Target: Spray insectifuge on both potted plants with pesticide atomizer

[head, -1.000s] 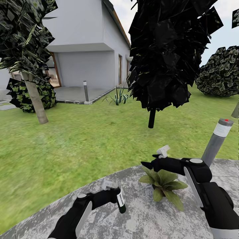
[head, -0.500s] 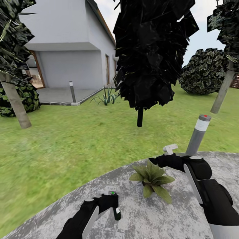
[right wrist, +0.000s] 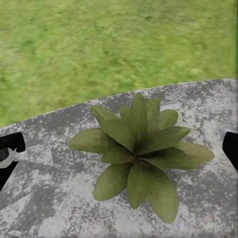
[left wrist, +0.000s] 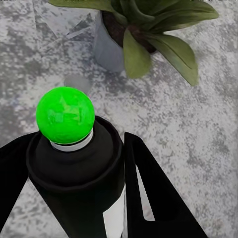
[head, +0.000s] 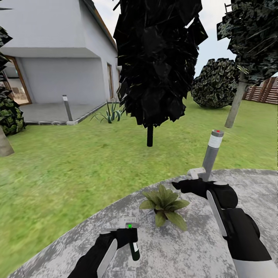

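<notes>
The pesticide atomizer (head: 134,247), a slim dark bottle with a white label and a bright green tip, stands upright in my left gripper (head: 130,236), which is shut on it above the grey stone patio (head: 181,255). In the left wrist view the atomizer (left wrist: 74,163) sits between the black fingers (left wrist: 148,198), its green tip facing a potted plant (left wrist: 144,34) in a grey pot. That potted plant (head: 164,200), a low rosette of broad green leaves, stands on the patio between my arms. My right gripper (head: 181,186) hangs open just right of it; the right wrist view looks down on the plant (right wrist: 136,144).
A tall grey post (head: 212,154) with a red top rises behind my right gripper at the patio's edge. Green lawn (head: 77,170) lies beyond, with a dark-leaved tree (head: 154,58), a round bush (head: 216,83), a white house (head: 54,58) and a wooden fence (head: 266,90).
The camera has swung right, so the whole scene has slid left. The atomizer went from tilted to upright in my left gripper, and its tip now shows green.
</notes>
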Available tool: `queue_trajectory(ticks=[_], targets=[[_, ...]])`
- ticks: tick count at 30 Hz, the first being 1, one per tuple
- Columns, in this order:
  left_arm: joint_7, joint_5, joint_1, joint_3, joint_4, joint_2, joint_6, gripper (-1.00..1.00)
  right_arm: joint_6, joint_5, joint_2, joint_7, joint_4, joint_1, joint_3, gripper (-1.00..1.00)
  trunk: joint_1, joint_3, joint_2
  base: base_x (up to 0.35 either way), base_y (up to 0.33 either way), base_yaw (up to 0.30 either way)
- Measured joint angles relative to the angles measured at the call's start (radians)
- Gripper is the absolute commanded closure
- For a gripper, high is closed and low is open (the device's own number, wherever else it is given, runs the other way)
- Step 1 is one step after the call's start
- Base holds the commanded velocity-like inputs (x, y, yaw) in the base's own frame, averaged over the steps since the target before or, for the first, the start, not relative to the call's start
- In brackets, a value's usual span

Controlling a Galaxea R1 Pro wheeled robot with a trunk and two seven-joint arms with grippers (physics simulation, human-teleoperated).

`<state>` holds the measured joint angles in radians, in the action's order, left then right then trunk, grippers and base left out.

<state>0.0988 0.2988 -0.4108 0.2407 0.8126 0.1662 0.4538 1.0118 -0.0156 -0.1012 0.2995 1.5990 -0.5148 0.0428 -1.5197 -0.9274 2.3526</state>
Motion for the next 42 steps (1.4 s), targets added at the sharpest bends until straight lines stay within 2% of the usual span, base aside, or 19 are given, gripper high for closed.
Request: queue_trajectory(ticks=[6, 17, 18, 20, 23, 27, 31, 38, 42], targets=[[-0.012, 0.003, 0.000, 0.014, 0.001, 0.000, -0.001, 1.00, -0.001, 0.003, 0.002, -0.008, 0.012, 0.009, 0.007, -1.00, 0.000, 0.000, 0.000, 0.120, -0.002, -0.049], [-0.018, 0.002, 0.000, 0.034, -0.012, 0.000, 0.004, 1.00, 0.031, -0.009, 0.002, -0.016, 0.016, 0.004, 0.007, -1.00, 0.001, 0.000, 0.000, 0.295, 0.000, -0.263], [-0.060, 0.001, 0.000, 0.034, -0.011, 0.001, 0.005, 1.00, 0.031, -0.011, 0.011, -0.105, 0.009, -0.002, 0.005, -1.00, 0.000, 0.000, 0.000, 0.021, 0.005, -0.277], [-0.081, 0.005, 0.000, 0.035, -0.012, 0.002, 0.006, 1.00, 0.031, -0.007, 0.034, -0.186, 0.004, -0.003, 0.005, -1.00, 0.000, 0.000, 0.000, 0.009, 0.002, -0.262], [-0.089, 0.006, 0.000, 0.036, -0.013, 0.002, 0.020, 1.00, 0.031, -0.007, 0.048, -0.226, 0.003, -0.002, 0.005, -1.00, 0.000, 0.000, 0.000, 0.004, 0.001, -0.124], [-0.094, 0.006, -0.002, 0.038, -0.016, 0.003, 0.053, 1.00, 0.031, -0.007, 0.053, -0.241, 0.003, -0.002, 0.004, -1.00, 0.000, -0.001, 0.000, 0.001, 0.000, -0.037], [-0.093, 0.006, -0.013, 0.039, -0.059, 0.003, 0.078, 1.00, 0.031, -0.007, 0.054, -0.246, 0.006, 0.000, 0.004, -1.00, 0.000, -0.001, 0.000, 0.000, 0.000, -0.010], [-0.090, 0.007, -0.056, 0.038, -0.192, 0.006, 0.086, 1.00, 0.031, -0.007, 0.054, -0.247, 0.013, 0.002, 0.008, -1.00, 0.000, -0.001, 0.000, 0.000, 0.000, -0.018], [-0.090, 0.006, -0.062, 0.038, -0.211, 0.006, 0.082, 1.00, 0.031, -0.006, 0.054, -0.246, 0.014, 0.003, 0.009, -1.00, 0.000, -0.001, 0.000, 0.000, 0.000, -0.216]])
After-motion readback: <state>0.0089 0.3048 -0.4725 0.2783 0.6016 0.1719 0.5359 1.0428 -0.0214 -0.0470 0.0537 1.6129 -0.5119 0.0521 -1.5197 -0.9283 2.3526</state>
